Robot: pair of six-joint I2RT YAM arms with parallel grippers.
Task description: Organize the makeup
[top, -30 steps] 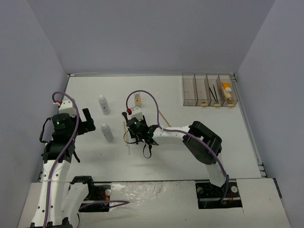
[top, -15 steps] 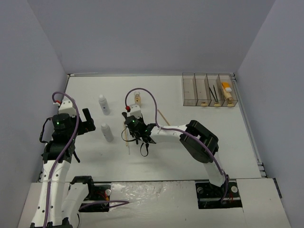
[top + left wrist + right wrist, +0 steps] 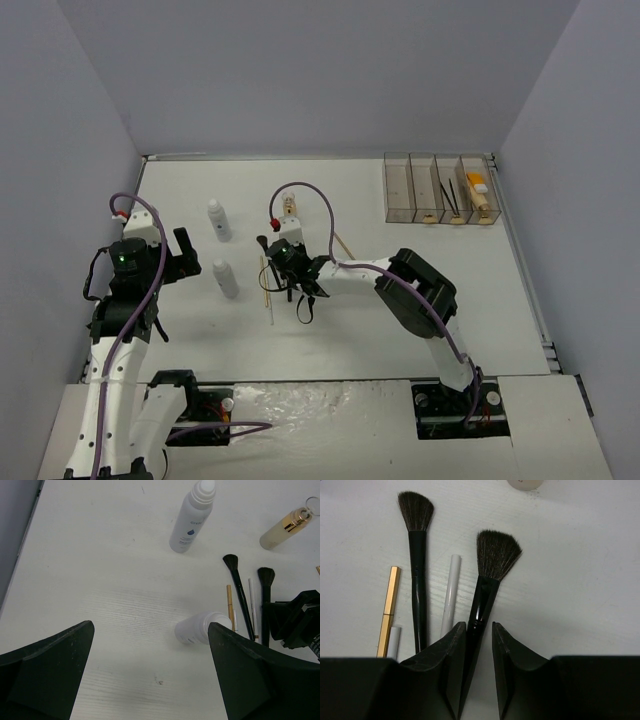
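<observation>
Two black brushes (image 3: 416, 540) (image 3: 495, 560), a white pencil (image 3: 450, 595) and a gold pencil (image 3: 389, 605) lie side by side on the table. My right gripper (image 3: 479, 626) is low over them, jaws narrowly open astride the handle of the right-hand brush; the handle lies against the left finger, with a gap at the right one. Two white bottles (image 3: 216, 220) (image 3: 226, 279) stand left of it. A small glass bottle of tan liquid (image 3: 285, 527) lies beyond. My left gripper (image 3: 151, 625) is wide open and empty, beside the nearer white bottle (image 3: 200, 628).
The clear four-compartment box (image 3: 440, 188) stands at the far right; it holds an orange tube (image 3: 478, 185), a beige tube and thin dark items. A thin stick (image 3: 345, 248) lies right of my right gripper (image 3: 283, 265). Grey walls surround the table.
My right gripper has moved a little toward the far side, along the brushes and pencils. The left arm and the bottles have not moved.
</observation>
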